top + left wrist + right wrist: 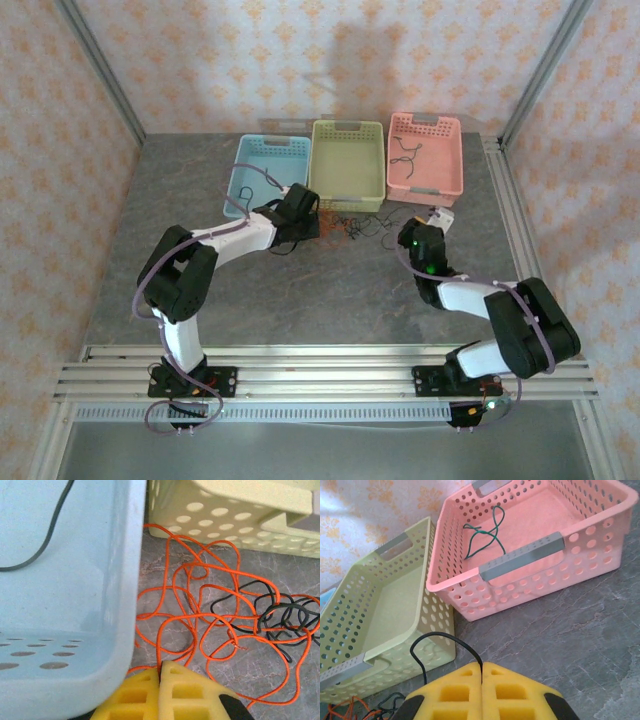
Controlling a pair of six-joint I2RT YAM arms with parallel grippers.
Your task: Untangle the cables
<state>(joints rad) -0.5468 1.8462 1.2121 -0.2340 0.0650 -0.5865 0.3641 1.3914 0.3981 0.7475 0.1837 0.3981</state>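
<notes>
A tangle of thin orange cable point(210, 605) and black cable point(280, 617) lies on the grey table in front of the green basket; from above the cables point(350, 228) sit between the two grippers. My left gripper point(162, 667) is shut on an orange cable strand beside the blue basket's wall. My right gripper point(481, 669) is shut on a black cable point(427, 640) that loops up from the yellow pads. From above, the left gripper point(300, 215) is left of the tangle and the right gripper point(420, 238) is to its right.
Three baskets stand at the back: blue basket point(262, 150) holding a dark cable point(47, 535), green basket point(347, 128), pink basket point(428, 125) holding a dark green cable point(482, 535). Aluminium frame rails run along the table's right side and near edge.
</notes>
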